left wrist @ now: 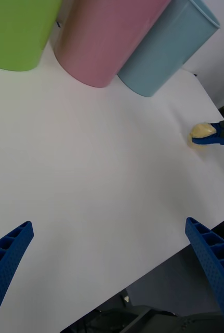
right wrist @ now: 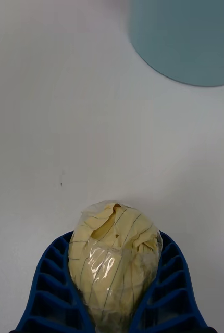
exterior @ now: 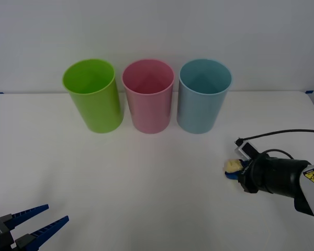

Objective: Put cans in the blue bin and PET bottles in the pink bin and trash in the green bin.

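I am squeezing the trash (right wrist: 114, 260), a wrinkly pale yellow ball, in my right gripper (exterior: 233, 168) near the blue bin (exterior: 201, 102). My left gripper (exterior: 39, 222) is waiting wide open.

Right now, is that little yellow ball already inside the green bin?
No, the trash sits between the right end effector's blue fingers low over the table, far from the green bin.

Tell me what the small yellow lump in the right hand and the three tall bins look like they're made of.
The pale yellow lumpy ball, clamped in the right hand, looks like crumpled paper or foam wrapped in clear film: glossy wrinkles catch light. The lime green bin, pink bin and light blue bin look like smooth, matte moulded plastic with uniform colour and thin rims.
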`<state>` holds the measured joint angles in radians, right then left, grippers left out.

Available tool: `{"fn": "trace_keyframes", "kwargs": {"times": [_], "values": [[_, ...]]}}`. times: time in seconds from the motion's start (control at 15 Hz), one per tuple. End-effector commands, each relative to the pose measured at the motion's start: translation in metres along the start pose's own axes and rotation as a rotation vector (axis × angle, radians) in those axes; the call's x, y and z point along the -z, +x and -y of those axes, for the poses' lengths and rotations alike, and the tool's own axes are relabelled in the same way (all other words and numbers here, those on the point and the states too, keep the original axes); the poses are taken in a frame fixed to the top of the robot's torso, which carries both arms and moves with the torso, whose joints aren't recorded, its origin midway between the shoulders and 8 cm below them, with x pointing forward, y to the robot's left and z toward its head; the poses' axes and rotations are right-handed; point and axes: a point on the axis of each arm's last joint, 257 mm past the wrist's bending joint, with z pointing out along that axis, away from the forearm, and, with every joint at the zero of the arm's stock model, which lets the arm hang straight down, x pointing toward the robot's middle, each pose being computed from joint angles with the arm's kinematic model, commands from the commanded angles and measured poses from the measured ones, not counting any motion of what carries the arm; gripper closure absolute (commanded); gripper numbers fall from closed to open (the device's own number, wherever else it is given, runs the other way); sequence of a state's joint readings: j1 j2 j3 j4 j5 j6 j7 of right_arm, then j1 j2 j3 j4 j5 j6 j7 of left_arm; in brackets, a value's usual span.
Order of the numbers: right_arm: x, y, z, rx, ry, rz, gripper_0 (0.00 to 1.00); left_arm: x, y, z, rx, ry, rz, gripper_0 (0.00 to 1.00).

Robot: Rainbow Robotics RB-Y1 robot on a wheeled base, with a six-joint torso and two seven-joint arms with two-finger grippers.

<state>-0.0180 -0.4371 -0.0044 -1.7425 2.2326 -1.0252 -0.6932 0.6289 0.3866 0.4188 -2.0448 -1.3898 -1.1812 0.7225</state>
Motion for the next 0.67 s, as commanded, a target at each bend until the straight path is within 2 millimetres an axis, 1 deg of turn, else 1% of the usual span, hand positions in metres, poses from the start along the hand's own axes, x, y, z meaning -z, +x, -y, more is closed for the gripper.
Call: {"fn": "trace_keyframes", "kwargs": {"times": [0.07,0.13,0.2,0.27,0.33,0.53,0.67], "values": [[0.004,-0.035,-0.02,-0.011,-0.08,0.14,1.0,0.0,0.0,0.0,0.0,0.0,0.0,0.0],[0.007,-0.047,-0.027,-0.019,-0.111,0.188,1.0,0.0,0.0,0.0,0.0,0.0,0.0,0.0],[0.014,-0.065,-0.034,-0.034,-0.146,0.26,1.0,0.0,0.0,0.0,0.0,0.0,0.0,0.0],[0.022,-0.078,-0.035,-0.033,-0.163,0.312,1.0,0.0,0.0,0.0,0.0,0.0,0.0,0.0],[0.029,-0.087,-0.036,-0.033,-0.181,0.348,1.0,0.0,0.0,0.0,0.0,0.0,0.0,0.0],[0.065,-0.112,-0.032,-0.034,-0.231,0.479,1.0,0.0,0.0,0.0,0.0,0.0,0.0,0.0],[0.099,-0.129,-0.027,-0.048,-0.272,0.565,1.0,0.0,0.0,0.0,0.0,0.0,0.0,0.0]]}}
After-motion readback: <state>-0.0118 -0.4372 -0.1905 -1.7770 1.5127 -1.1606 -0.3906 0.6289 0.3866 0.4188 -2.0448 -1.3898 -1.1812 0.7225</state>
